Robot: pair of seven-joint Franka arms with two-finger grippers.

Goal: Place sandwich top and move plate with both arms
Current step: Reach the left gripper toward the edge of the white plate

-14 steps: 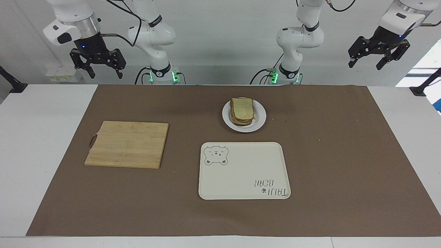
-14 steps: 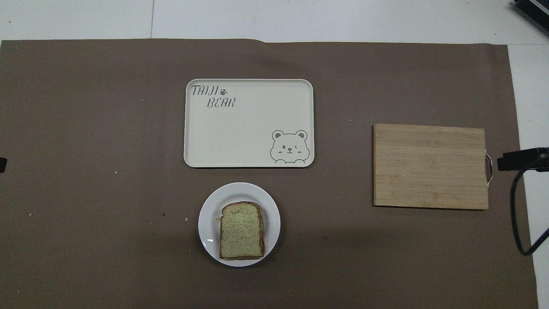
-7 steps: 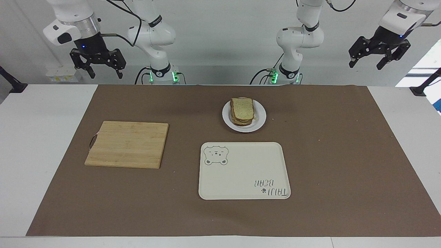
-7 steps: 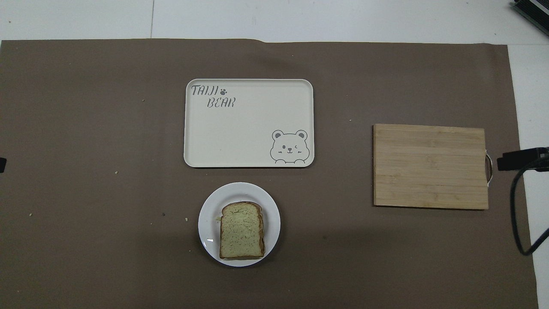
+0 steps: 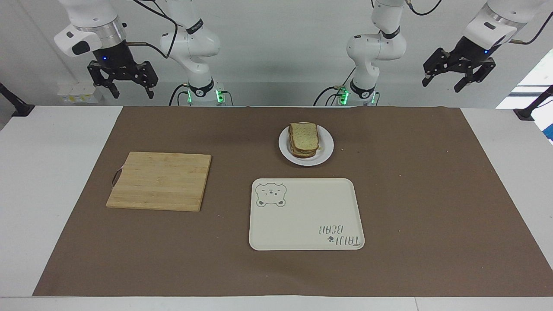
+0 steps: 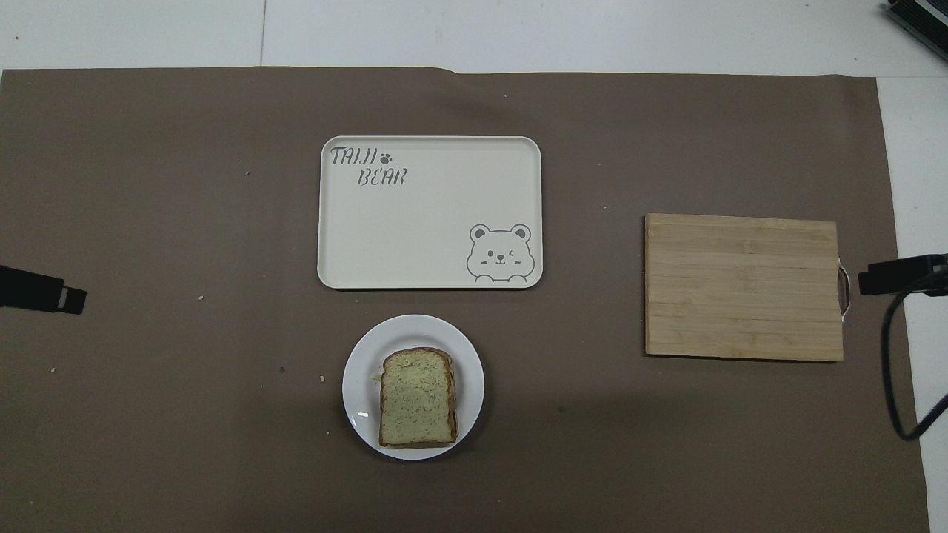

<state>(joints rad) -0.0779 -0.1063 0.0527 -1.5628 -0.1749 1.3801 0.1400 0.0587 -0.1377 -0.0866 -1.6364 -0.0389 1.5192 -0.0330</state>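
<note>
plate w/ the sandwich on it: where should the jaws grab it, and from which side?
Probably the bare rim of the plate, one gripper at each arm's end. The sandwich top covers the middle and nearly reaches the rim's nearest edge, while white margin shows at both ends. The rim lies low on the brown mat, so a low sideways approach looks best. Left gripper and right gripper hang open, raised.

— What moved?
— My left gripper [image 5: 441,79]. It slid in from the table's end, toward the middle, up in the air.
— Can you see it from above?
— Yes, my finger [image 6: 43,290] now pokes in over the brown mat [image 6: 185,414].
</note>
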